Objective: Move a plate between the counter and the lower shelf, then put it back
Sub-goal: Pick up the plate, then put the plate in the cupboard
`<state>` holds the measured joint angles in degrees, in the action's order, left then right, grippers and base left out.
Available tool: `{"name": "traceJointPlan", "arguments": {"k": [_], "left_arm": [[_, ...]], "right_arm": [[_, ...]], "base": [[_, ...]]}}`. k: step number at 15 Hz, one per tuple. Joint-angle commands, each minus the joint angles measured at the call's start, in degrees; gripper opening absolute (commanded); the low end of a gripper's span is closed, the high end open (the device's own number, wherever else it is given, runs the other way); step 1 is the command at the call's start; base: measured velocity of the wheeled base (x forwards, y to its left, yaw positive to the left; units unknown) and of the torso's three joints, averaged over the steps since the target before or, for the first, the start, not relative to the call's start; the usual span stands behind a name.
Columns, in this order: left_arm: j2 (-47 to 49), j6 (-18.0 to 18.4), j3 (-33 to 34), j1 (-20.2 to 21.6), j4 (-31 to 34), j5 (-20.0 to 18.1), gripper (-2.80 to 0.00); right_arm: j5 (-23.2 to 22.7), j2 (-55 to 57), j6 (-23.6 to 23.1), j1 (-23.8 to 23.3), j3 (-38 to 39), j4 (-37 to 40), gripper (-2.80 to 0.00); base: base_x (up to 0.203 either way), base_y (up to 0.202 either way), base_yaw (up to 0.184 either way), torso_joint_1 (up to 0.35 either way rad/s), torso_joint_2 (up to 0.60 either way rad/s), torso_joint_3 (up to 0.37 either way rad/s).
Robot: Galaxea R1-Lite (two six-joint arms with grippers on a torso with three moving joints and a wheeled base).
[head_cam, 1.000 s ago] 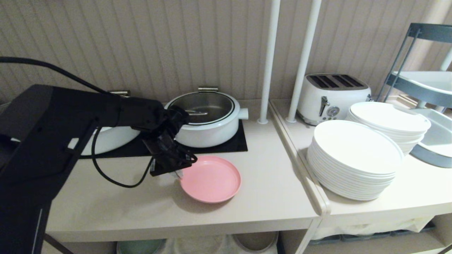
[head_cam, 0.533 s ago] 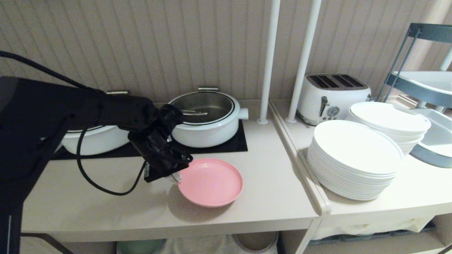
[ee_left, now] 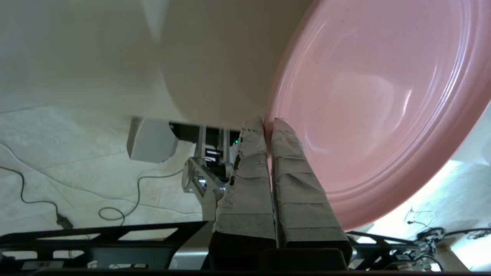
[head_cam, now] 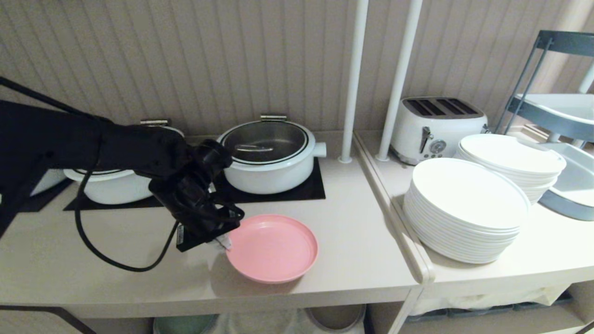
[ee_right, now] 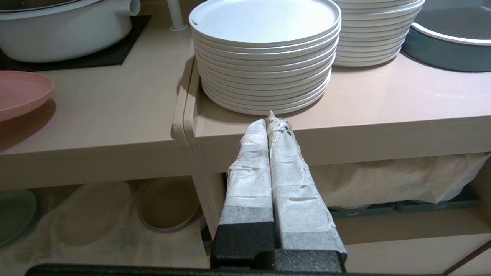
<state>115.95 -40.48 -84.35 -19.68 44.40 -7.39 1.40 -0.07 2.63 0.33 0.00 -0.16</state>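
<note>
**One pink plate, pinched at its left rim**

One plate [head_cam: 272, 247] sits low over the near part of the worktop [head_cam: 352, 260], by the front edge; whether it rests or is just lifted, cannot tell. Left pincer [head_cam: 222, 242] is clamped together on the rim, taped fingers [ee_left: 291, 180] inside and outside the lip.

Handling, by judgement: light, stiff plastic, not fragile. Matte but smooth; a one-sided edge hold will let it droop or swivel. The raised lip is the only purchase.

Right pincer [ee_right: 270, 122] parked, fingers together, empty, below the white stack [ee_right: 264, 53].
</note>
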Motion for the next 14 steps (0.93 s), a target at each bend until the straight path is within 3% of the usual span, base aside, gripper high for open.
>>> {"name": "traceJointPlan", "arguments": {"k": [1,10,14], "left_arm": [[-4.03,-0.21,2.86,-0.21,-0.29,-0.08,-2.80],[-17.32,0.46,15.97,-0.35,-0.46,-1.61,-2.80],[-24.69,6.53,25.03,0.02,-0.46,-1.92,-2.80]], "right_arm": [[0.00,0.07,0.00,0.02,0.00,-0.03,-2.80],[0.00,0.07,0.00,0.02,0.00,-0.10,-2.80],[0.00,0.07,0.00,0.02,0.00,-0.02,-2.80]], "base": [[0.000,0.000,0.000,0.000,0.00,0.000],[0.000,0.000,0.000,0.000,0.00,0.000],[0.000,0.000,0.000,0.000,0.00,0.000]]}}
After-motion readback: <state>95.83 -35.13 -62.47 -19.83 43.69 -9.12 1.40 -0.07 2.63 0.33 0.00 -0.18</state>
